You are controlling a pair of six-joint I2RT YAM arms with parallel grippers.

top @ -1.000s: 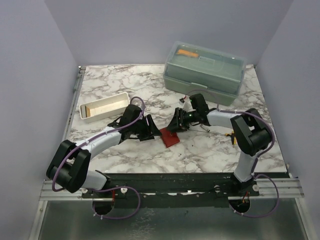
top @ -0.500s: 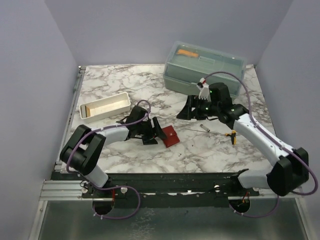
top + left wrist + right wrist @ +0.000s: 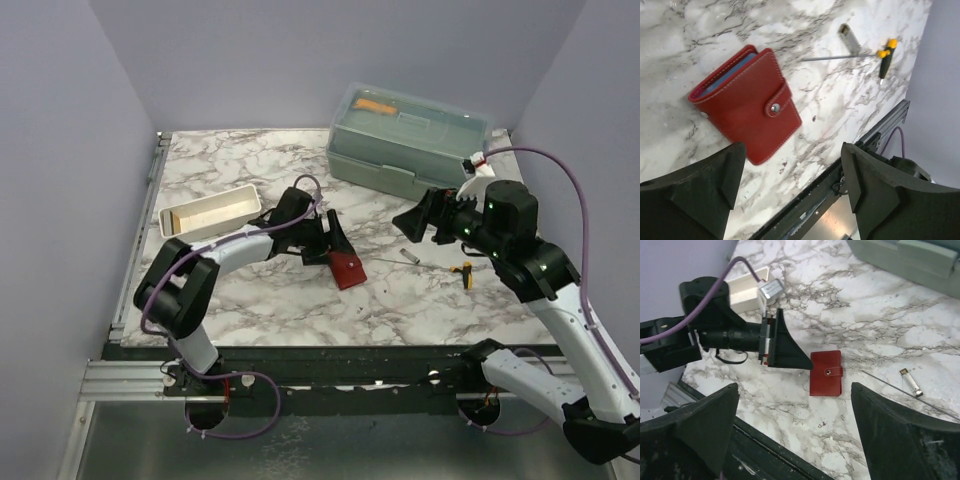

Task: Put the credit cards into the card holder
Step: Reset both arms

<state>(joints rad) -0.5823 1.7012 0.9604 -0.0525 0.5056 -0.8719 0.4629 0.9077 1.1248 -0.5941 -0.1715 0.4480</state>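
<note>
The card holder [image 3: 348, 270] is a dark-red wallet lying flat on the marble, folded and snapped shut. In the left wrist view the card holder [image 3: 747, 102] shows a blue-grey edge along its open side. My left gripper [image 3: 333, 245] hovers just left of it, open and empty, and my left gripper [image 3: 790, 185] has its jaws wide apart. My right gripper [image 3: 412, 222] hangs open above and to the right, well clear. From there my right gripper [image 3: 795, 430] looks down on the card holder [image 3: 826, 372]. The credit cards are out of view.
A long white tray [image 3: 208, 212] sits at the left, a pale-green lidded box [image 3: 410, 140] at the back. A USB stick [image 3: 407, 257] and a yellow-handled screwdriver [image 3: 462, 272] lie right of the holder. The table's front rail [image 3: 340, 360] runs along the near edge.
Both grippers have opened wide. My right arm has pulled up and back to the right, away from the holder. My left gripper has shifted right, beside the holder.
</note>
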